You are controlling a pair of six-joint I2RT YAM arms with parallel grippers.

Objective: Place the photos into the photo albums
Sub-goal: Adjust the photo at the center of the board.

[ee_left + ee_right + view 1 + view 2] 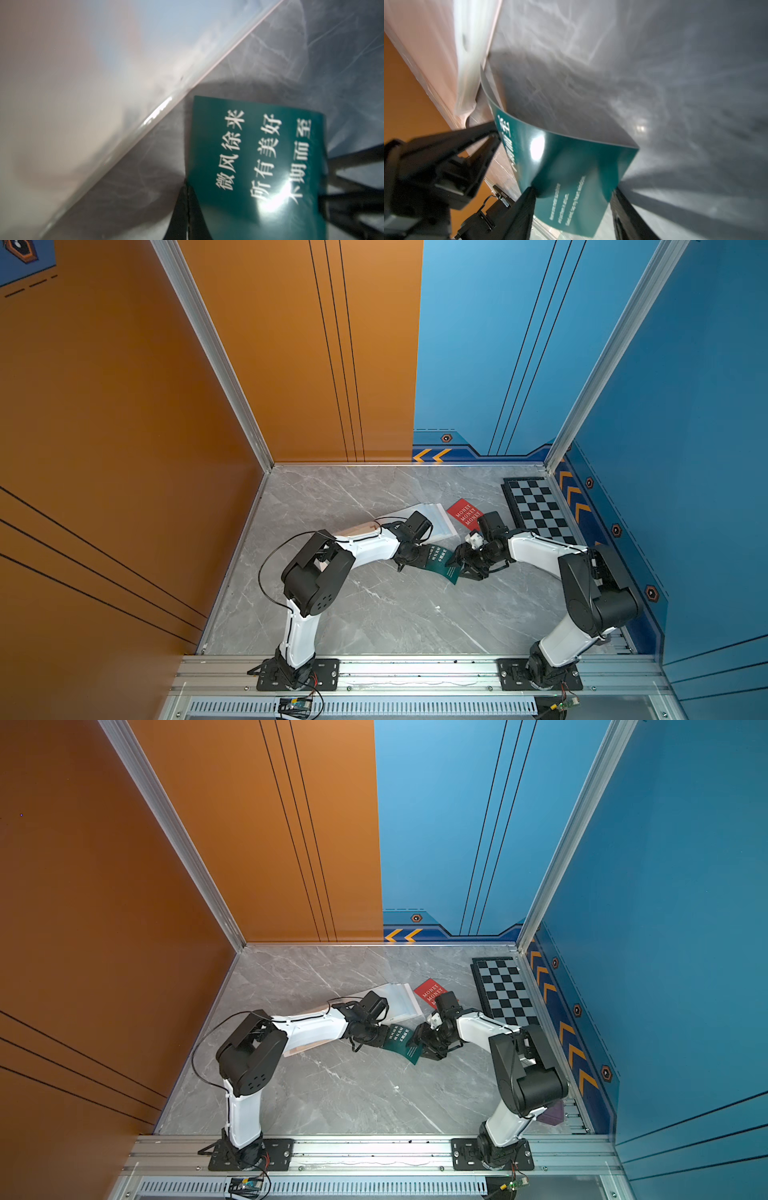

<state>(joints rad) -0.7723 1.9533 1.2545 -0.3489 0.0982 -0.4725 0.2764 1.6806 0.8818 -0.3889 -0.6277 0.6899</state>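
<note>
We have one photo in hand: the dark green card [440,562] hangs just in front of the photo album [442,520], off its near edge and clear of the marble table [374,614]; the shadow beneath it in the wrist views says so. The left gripper [412,556] is clamped tight on the card end nearest the album. The right gripper [462,565] sits at the far end, jaws partly apart with the card between its fingers [525,207]. The card's long edges seem to meet both fingers, but we cannot tell whether they squeeze it or merely bracket it.

The card bows along its length, which we read as two arms sharing one thin sheet. We judge this a handover or re-grip, squaring the card to a clear sleeve's open edge [158,112].

A red MONEY card [465,512] lies flat just beyond the album's right corner, waiting. The checkerboard [538,510], further right of the album, plays no part.
</note>
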